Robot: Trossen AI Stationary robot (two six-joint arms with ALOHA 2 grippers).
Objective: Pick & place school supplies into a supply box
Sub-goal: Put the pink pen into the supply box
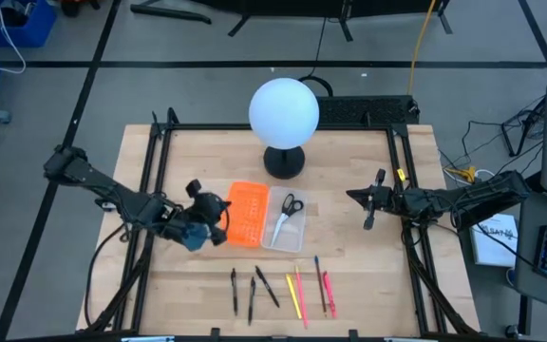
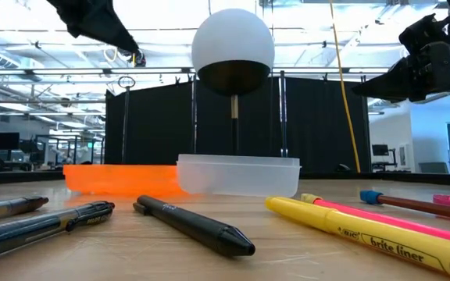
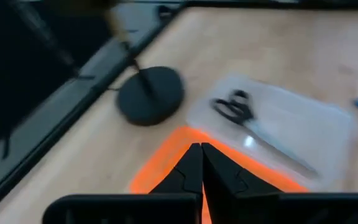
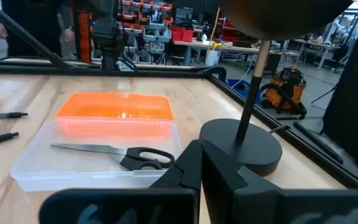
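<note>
Supply box [image 1: 288, 231] first: the clear shallow tray sits near the middle of the wooden bench [image 1: 349, 190], touching the orange perforated panel [image 1: 248, 214] on its left-arm side. A lamp [image 1: 284, 112] with a white globe stands just behind both, its round black base [image 4: 241, 146] near the tray's far end. Scissors [image 1: 286, 211] with dark handles lie inside the tray (blades along its length). Pens and pencils [image 1: 283, 290] lie in a loose row on the bench's front edge, well apart from the tray: black ones, a yellow highlighter [image 2: 381, 238], two pink ones and a brown one. Left gripper [image 1: 218, 220] hovers over the orange panel's outer edge, jaws pressed together and empty. Right gripper [image 1: 369, 220] hangs at the bench's right side, jaws likewise shut with nothing between them.
</note>
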